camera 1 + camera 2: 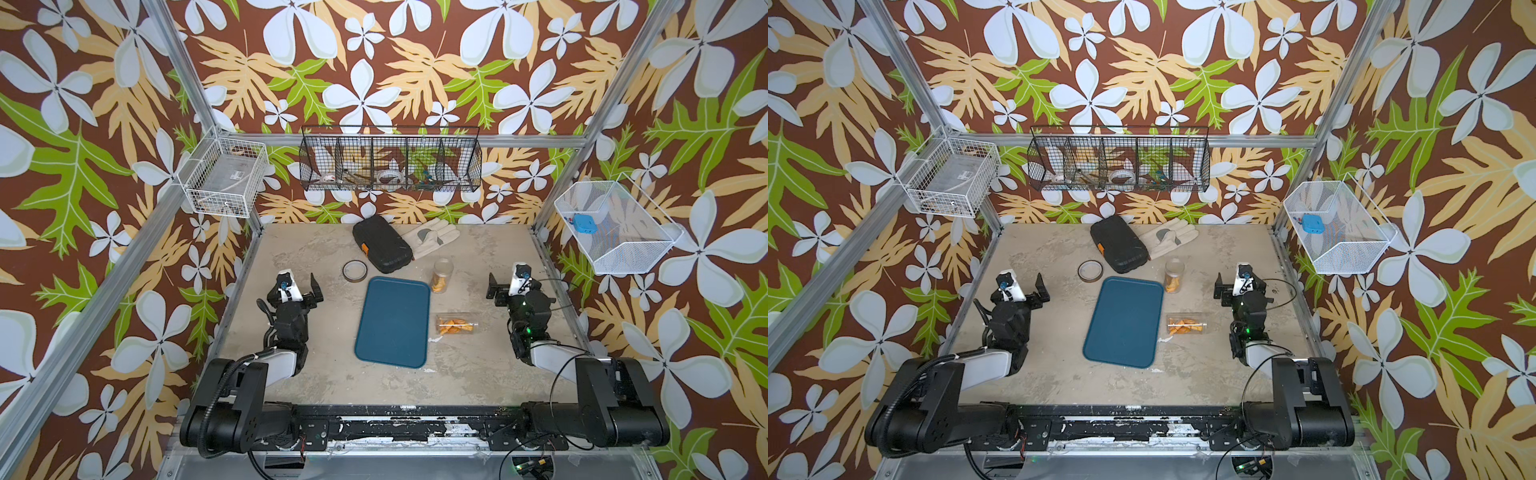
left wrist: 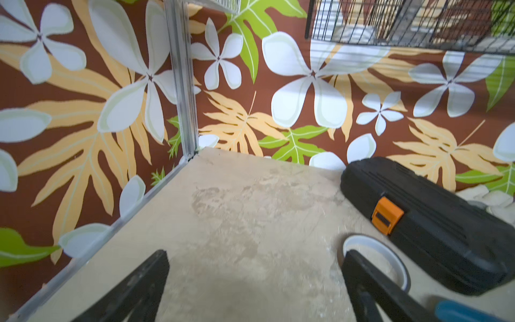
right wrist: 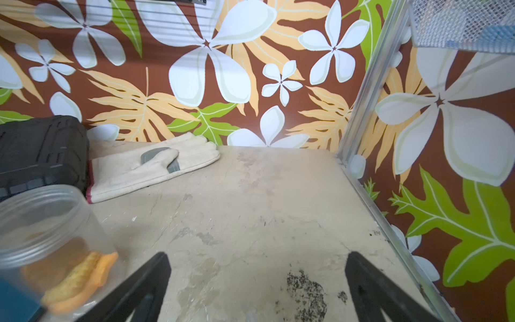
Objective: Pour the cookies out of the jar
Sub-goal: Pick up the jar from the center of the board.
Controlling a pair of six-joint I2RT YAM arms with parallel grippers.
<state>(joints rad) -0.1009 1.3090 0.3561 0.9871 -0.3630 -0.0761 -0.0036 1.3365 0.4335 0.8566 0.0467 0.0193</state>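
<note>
Left tool (image 2: 257,253) and right tool (image 3: 257,255) both spread, empty; orange-golden cookies (image 1: 439,286) sit in upright clear plastic jar (image 1: 441,272) beside rectangular blue tray (image 1: 392,324); risk: slick wall may slip mid-tilt, scattering cookies onto surface (image 1: 324,374).

Mottled beige table (image 1: 324,374), in both top views, with a blue tray (image 1: 392,322) at centre and a tape roll (image 1: 355,281) just beyond its far left corner. At the far edge lie a black case (image 1: 382,244) and, just beside it, a pale glove (image 1: 430,238). Right of the tray, an upright clear jar (image 1: 441,275) stands farther back and a toppled clear jar (image 1: 456,324) lies nearer.
</note>
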